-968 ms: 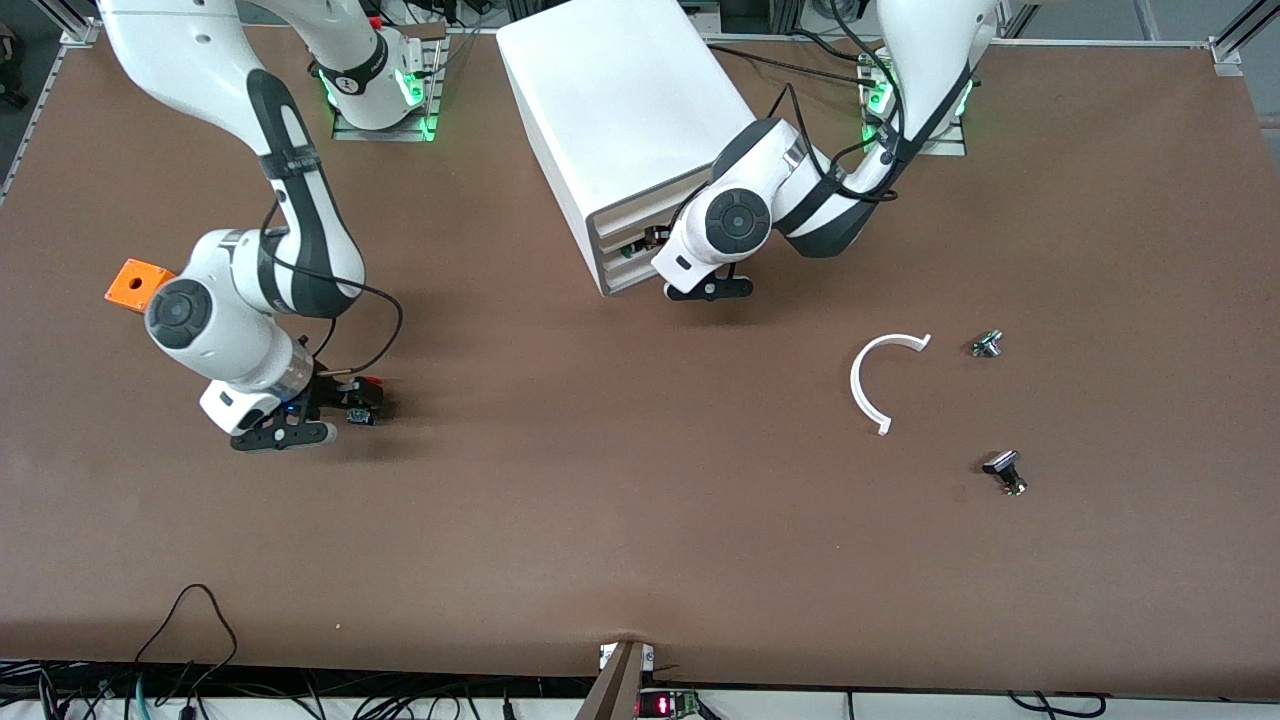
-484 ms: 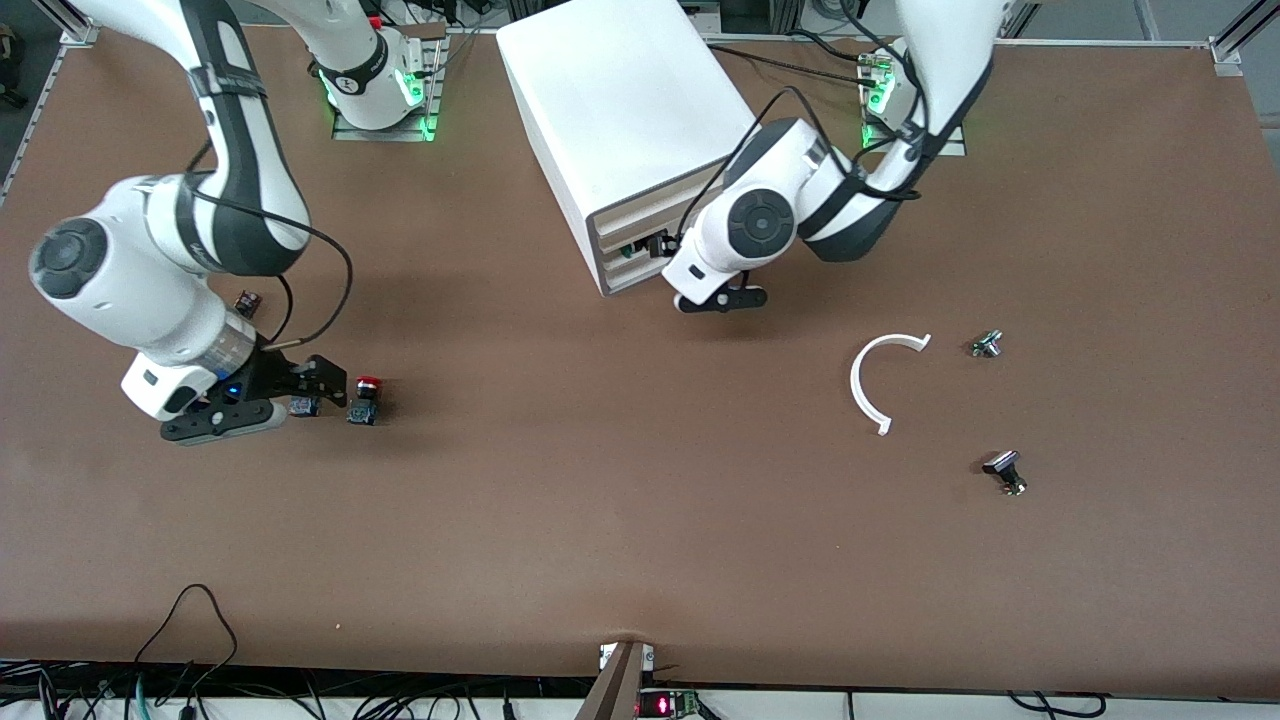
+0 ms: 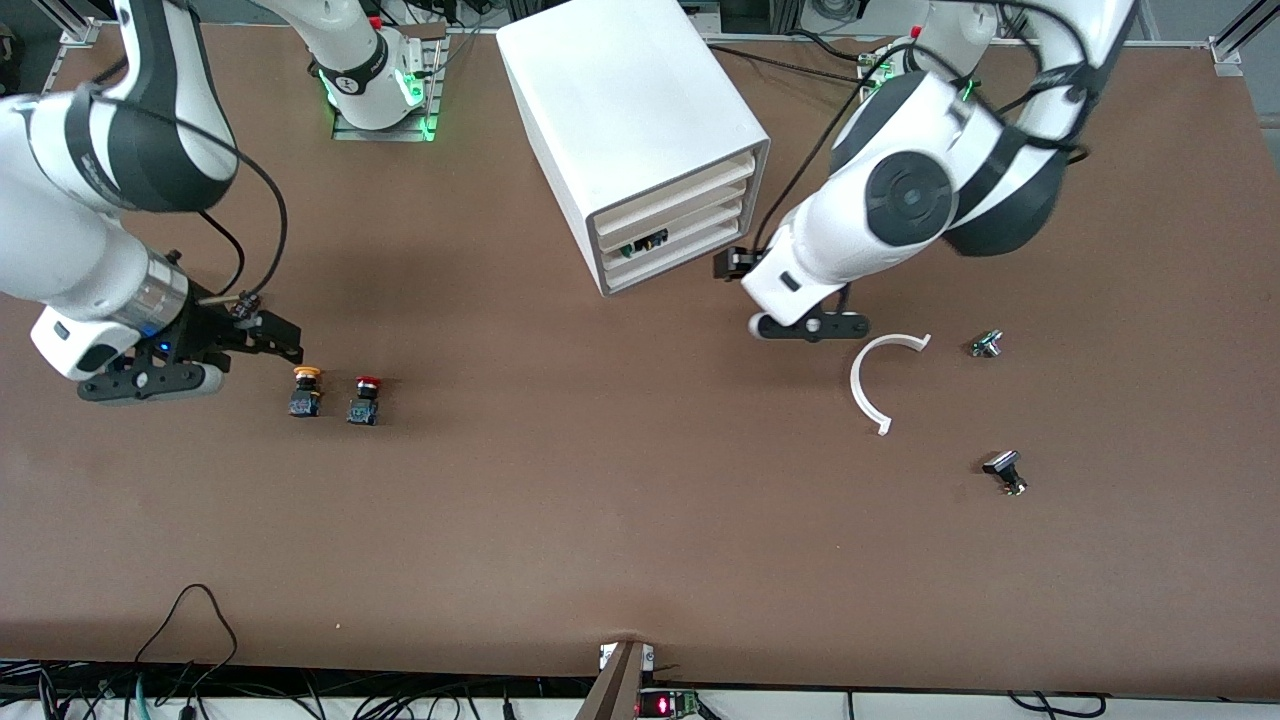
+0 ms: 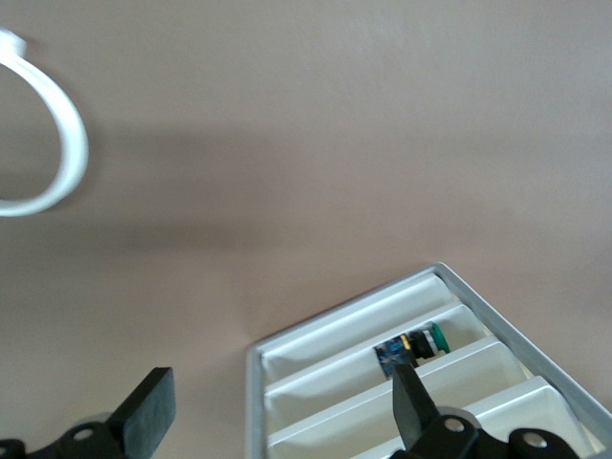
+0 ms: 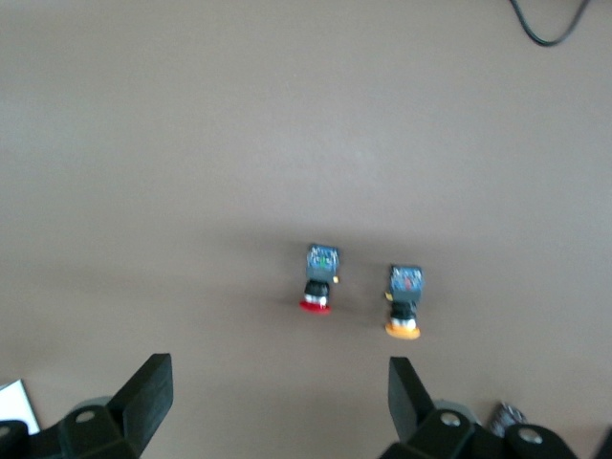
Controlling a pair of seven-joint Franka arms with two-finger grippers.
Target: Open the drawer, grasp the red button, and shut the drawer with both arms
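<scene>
Two buttons sit side by side on the surface toward my right arm's end: the red button (image 3: 366, 398) (image 5: 318, 278) and a yellow-capped button (image 3: 305, 390) (image 5: 405, 300), apart from each other. My right pincer (image 3: 262, 336) (image 5: 273, 406) hangs open and empty near them. My left pincer (image 3: 733, 264) (image 4: 277, 416), open and empty too, hovers in front of the drawer cabinet (image 3: 640, 120), whose drawers (image 3: 672, 218) look shut.

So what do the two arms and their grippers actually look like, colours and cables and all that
Both arms are glossy white shells with dark grey joint bands and round dark caps. The right gripper and left gripper are black, with flat, wedge-shaped black fingers. A thin black cable loops outside each arm. Green lights glow at both bases.
</scene>
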